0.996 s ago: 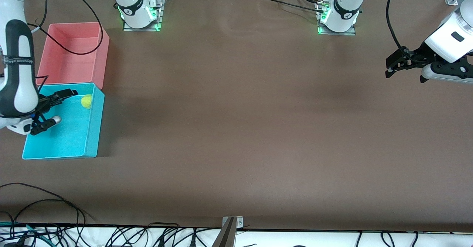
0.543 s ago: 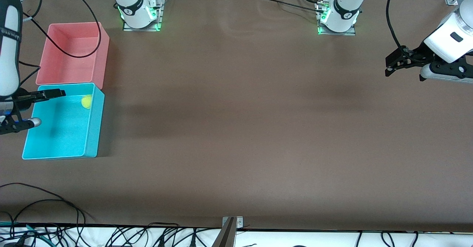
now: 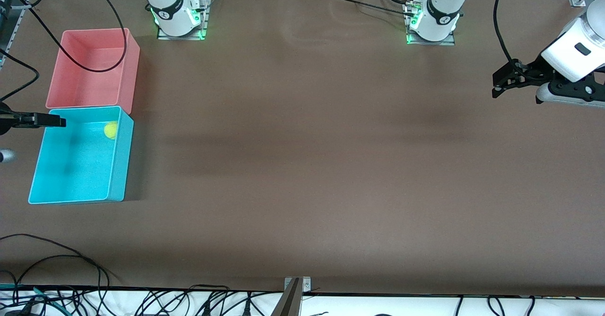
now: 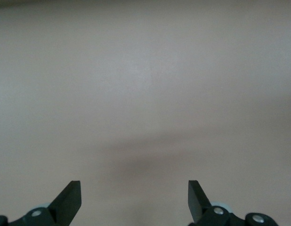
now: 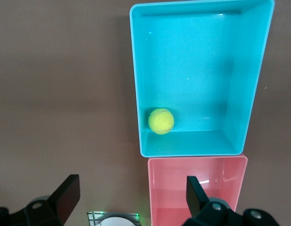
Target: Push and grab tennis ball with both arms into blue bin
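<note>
**Now the ball sits in the blue bin**

The ball lies inside the blue bin, in the corner next to the pink bin. It is not touching either gripper.

The right gripper is up over the worktop just beside the blue bin, at the right arm's end. Its fingers are spread wide and hold nothing. The left gripper hangs over bare worktop at the left arm's end, well apart from the bins. It is wide open and empty too, and that arm waits.

The ball looks light, fuzzy and a bit squashy. It is round, so it would roll away with a small push. The fuzz should help fingers hold on. A good grab would be across its middle, from above. The bin wall is very close to it, maybe touching, so one finger may not fit there.
</note>
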`<state>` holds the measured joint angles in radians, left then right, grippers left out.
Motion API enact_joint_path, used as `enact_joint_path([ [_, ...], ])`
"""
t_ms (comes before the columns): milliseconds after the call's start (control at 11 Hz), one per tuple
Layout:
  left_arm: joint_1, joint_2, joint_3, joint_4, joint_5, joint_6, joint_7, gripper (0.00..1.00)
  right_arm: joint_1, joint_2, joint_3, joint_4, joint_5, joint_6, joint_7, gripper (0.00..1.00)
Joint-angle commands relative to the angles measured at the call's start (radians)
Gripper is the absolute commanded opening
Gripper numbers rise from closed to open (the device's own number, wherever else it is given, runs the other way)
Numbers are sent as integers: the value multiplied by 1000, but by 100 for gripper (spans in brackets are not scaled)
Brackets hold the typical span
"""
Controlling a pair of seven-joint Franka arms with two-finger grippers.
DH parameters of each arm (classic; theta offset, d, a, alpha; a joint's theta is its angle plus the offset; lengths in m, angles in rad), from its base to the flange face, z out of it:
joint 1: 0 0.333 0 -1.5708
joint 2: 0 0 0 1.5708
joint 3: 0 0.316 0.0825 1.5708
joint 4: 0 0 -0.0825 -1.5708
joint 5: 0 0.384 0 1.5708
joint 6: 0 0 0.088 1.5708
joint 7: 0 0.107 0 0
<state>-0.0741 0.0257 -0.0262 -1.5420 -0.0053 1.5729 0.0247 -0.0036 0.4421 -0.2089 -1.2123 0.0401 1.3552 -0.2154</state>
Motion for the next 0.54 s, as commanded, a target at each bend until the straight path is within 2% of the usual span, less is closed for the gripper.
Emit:
enact_joint_path([
  [0, 8, 13, -1, 26, -1, -20, 4, 100, -1, -40, 29, 50, -22, -48, 77, 100],
  [272, 13, 11, -1, 28, -1, -22, 12, 100, -30, -195, 124, -117, -26, 26, 140, 100],
  [453, 13, 11, 0, 26, 1, -24, 12, 100, -30, -328, 137, -322, -26, 161, 175, 100],
])
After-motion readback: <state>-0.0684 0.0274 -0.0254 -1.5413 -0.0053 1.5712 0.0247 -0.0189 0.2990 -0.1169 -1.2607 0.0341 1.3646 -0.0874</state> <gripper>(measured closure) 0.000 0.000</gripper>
